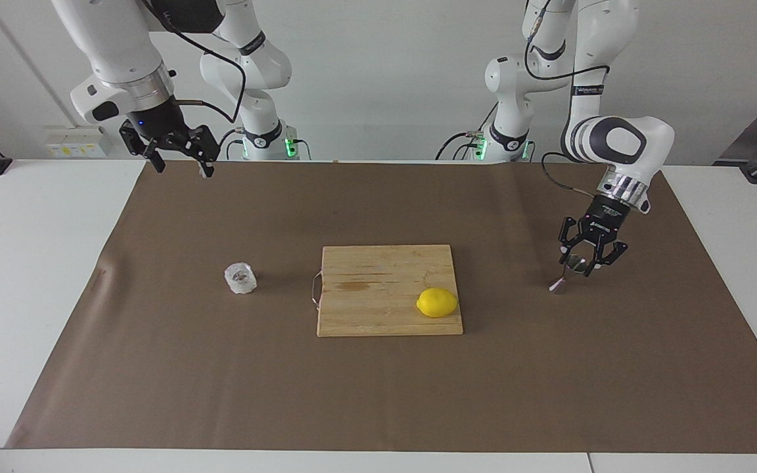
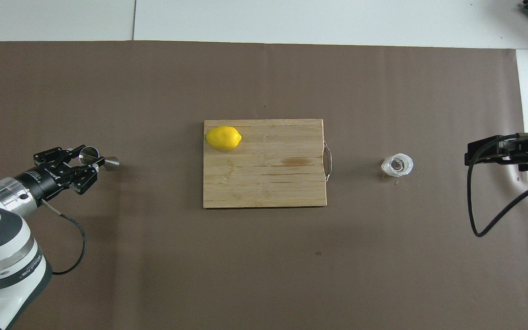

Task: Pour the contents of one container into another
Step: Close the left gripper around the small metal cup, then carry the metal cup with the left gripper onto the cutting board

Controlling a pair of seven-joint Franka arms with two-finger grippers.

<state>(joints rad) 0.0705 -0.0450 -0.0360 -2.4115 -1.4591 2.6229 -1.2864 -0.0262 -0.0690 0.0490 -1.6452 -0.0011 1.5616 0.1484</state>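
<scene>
The clear faceted glass cup (image 1: 240, 278) stands on the brown mat toward the right arm's end; it also shows in the overhead view (image 2: 397, 165). The steel hourglass jigger (image 1: 561, 281) stands on the mat toward the left arm's end, also seen from overhead (image 2: 106, 162). My left gripper (image 1: 579, 263) is low over the jigger, open, with a finger on either side of its upper cone (image 2: 87, 159). My right gripper (image 1: 183, 169) waits open and empty, raised over the mat's edge by the right arm's base (image 2: 484, 153).
A wooden cutting board (image 1: 378, 282) lies in the middle of the mat, between cup and jigger, with a wire handle on the cup's side (image 2: 268, 183). A yellow lemon (image 1: 437, 303) lies on the board's corner toward the jigger (image 2: 223, 138).
</scene>
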